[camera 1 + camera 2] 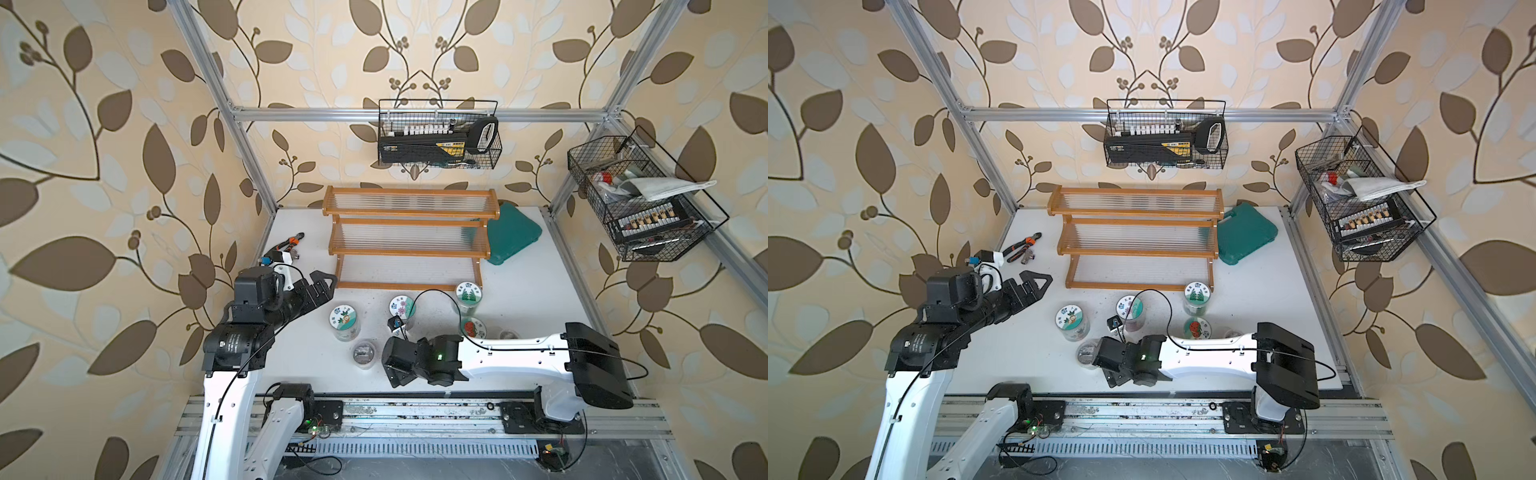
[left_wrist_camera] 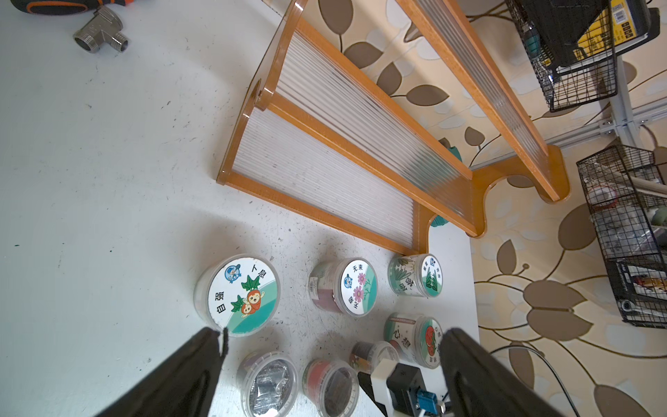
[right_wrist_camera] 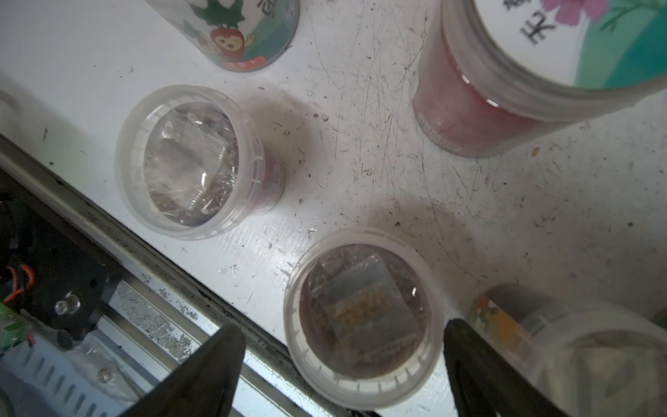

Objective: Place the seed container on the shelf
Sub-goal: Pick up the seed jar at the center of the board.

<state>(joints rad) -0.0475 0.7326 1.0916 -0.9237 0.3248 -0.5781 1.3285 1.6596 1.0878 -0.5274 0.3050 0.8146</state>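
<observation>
One shelf (image 1: 409, 237) stands on the scuffed white table (image 1: 532, 291), leaf-patterned wallpaper (image 1: 104, 124) around

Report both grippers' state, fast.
Left gripper: open, empty.
Right gripper: open, straddling a round clear plastic seed container with a see-through lid, not clamping it.

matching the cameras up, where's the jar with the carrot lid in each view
top view: carrot-lid jar in front of the shelf, leftmost labelled jar.
top view: carrot-lid jar, same spot.
left wrist: whole lid shows, beside the flower-lid jar.
right wrist: only the jar's lower side, cut by the frame edge.
shared landmark: flower-lid jar beside it, in all four.
</observation>
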